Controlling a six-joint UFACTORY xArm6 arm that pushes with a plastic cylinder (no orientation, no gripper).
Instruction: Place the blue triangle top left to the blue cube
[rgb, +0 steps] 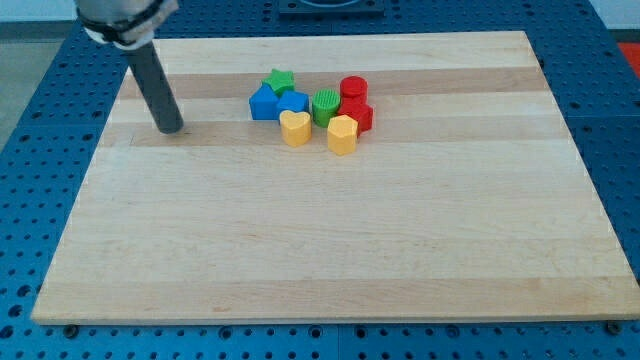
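Nearest the view's bottom, the wooden board (330, 250) lies bare across most of its width, resting on a blue pegboard table (30, 200).

Farther up, a tight cluster of eight blocks sits a little left of the board's centre line. Its near row has two yellow ones: a yellow heart (295, 128) and a yellow hexagon block (342, 134). Behind them come the blue cube (293, 103), a green cylinder (325, 106) and a red star-like block (359, 113). At the back are the blue triangle (264, 102), a green star (279, 80) and a red cylinder (353, 88). That makes two of each colour.

The blue triangle touches the blue cube's left side, just below the green star.

The arm comes in from the view's top left corner, and its dark rod slants down and to the right. My tip (172, 129) rests on the board well to the left of the cluster, touching no block; it is a plain rod with nothing to open or close, and it holds nothing.
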